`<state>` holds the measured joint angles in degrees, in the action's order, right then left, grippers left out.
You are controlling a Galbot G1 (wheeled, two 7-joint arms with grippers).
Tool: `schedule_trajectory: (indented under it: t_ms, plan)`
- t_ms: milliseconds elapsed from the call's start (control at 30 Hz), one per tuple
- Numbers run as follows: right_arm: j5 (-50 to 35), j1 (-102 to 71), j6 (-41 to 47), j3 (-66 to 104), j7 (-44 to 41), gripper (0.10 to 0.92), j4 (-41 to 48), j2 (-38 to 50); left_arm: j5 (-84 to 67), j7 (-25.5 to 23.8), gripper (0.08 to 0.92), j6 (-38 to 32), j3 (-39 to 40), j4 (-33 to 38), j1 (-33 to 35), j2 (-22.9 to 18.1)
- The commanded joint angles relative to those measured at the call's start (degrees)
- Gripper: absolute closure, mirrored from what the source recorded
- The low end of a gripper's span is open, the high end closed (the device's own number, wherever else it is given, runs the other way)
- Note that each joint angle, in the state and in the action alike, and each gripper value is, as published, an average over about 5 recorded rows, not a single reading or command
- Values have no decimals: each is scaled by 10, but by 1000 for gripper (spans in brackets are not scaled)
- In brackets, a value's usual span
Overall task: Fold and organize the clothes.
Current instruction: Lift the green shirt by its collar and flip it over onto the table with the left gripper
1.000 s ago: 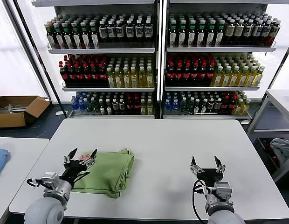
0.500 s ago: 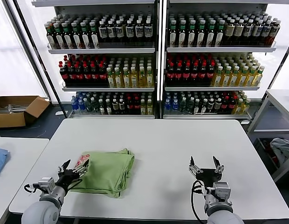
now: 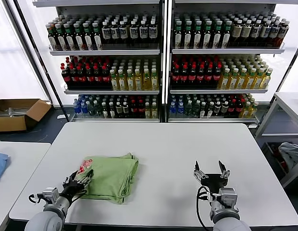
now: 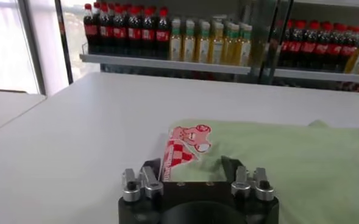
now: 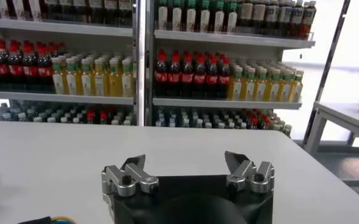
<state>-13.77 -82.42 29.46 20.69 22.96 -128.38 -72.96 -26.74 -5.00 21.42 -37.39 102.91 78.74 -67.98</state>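
From the head view, the light green polo shirt [image 3: 110, 176] lies folded into a rough rectangle on the near left part of the white desk [image 3: 178, 149], its red-and-white checkered print turned up at the corner nearest the left gripper [image 3: 78, 182]; that gripper sits low at this corner with its jaws part open around the fabric edge, and whether it has any cloth pinched I cannot tell. The right gripper [image 3: 211, 172] hovers well apart over bare desk on the near right, jaws spread wide and empty. The shirt looks light, soft and limp, with thick rolled folds along its right side, so I judge it will sag and slide open if lifted by one layer; a hold through all layers at a corner or along a folded edge should serve best. From the left wrist view, the left gripper [image 4: 194, 171] has its fingertips set either side of the printed corner, the print [image 4: 187, 143] showing a pink cartoon figure over red-and-white checks with no readable words. From the right wrist view, the right gripper [image 5: 187, 163] stands wide over the plain desk, holding nothing. The shelves [image 3: 161, 50] behind carry rows of bottles with red, yellow and dark labels, but no brand writing can be made out
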Motion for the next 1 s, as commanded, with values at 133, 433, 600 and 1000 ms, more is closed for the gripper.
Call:
schedule_trajectory:
  t_ms: [133, 433, 600, 1000]
  plan:
    - [0, -1, -2, 3, 0, 203, -1, 1, -4, -13, 485, -1, -1, -12, 0, 1]
    - [-1, 6, -3, 4, 1, 203, -2, 1, 2, -14, 745, -8, -9, -32, -2, 3]
    - [-1, 9, -2, 7, 1, 203, -2, 4, 8, -12, 862, -16, -56, -28, -5, 35]
    - [-5, 28, -1, -3, 1, 203, 8, 4, 22, -13, 880, -45, -246, -121, -35, 291]
